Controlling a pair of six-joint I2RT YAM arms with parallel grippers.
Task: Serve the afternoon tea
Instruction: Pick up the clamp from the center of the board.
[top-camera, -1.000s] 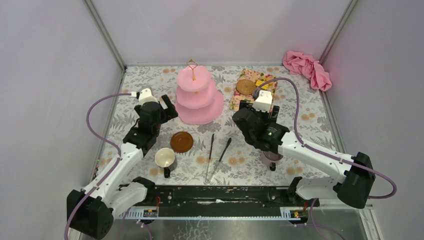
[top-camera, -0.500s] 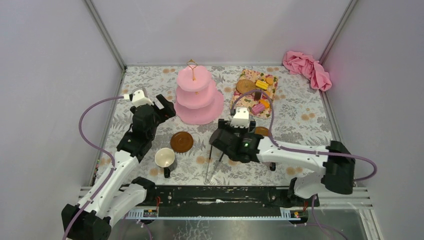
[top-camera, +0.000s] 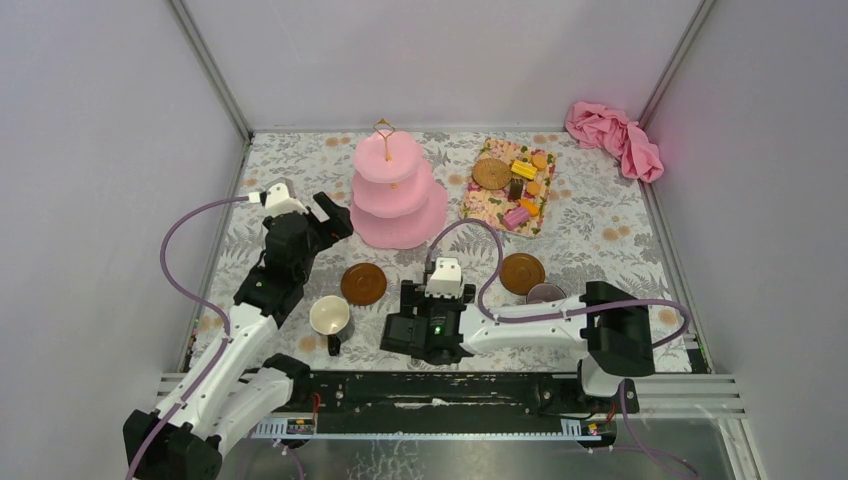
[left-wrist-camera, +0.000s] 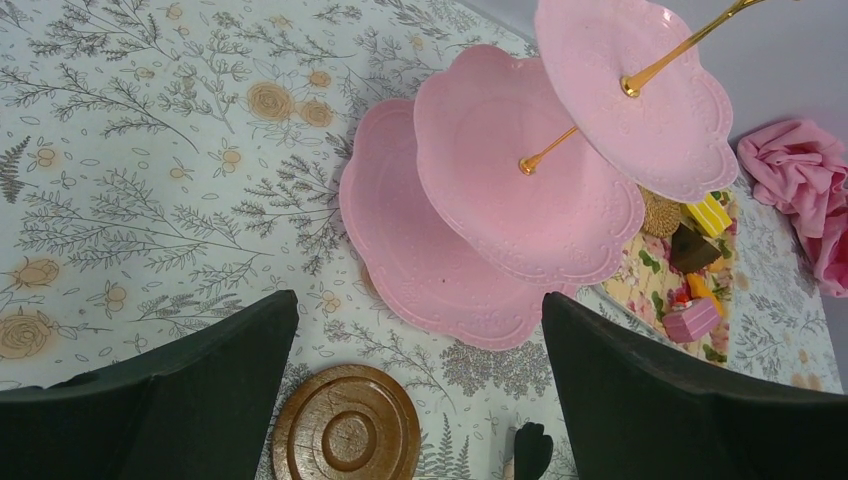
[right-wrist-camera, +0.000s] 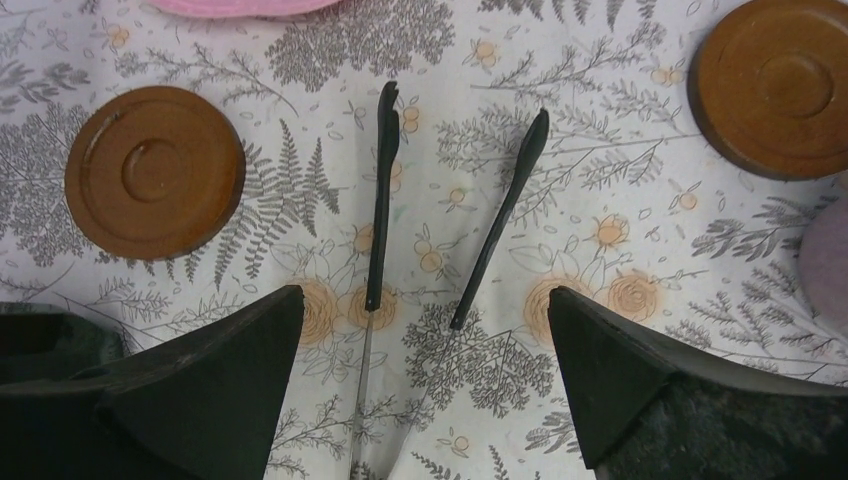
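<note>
Black tongs (right-wrist-camera: 381, 200) are now framed by the right gripper (right-wrist-camera: 422, 310), swung back from the tray (top-camera: 483, 206), spread and empty; the left gripper (left-wrist-camera: 418, 305) is kept spread by the cake stand (left-wrist-camera: 470, 130).

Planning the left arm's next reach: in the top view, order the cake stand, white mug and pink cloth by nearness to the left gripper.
From the left gripper:
1. Cake stand, just to its right.
2. White mug, back toward the arm bases.
3. Pink cloth, in the far right corner.
</note>
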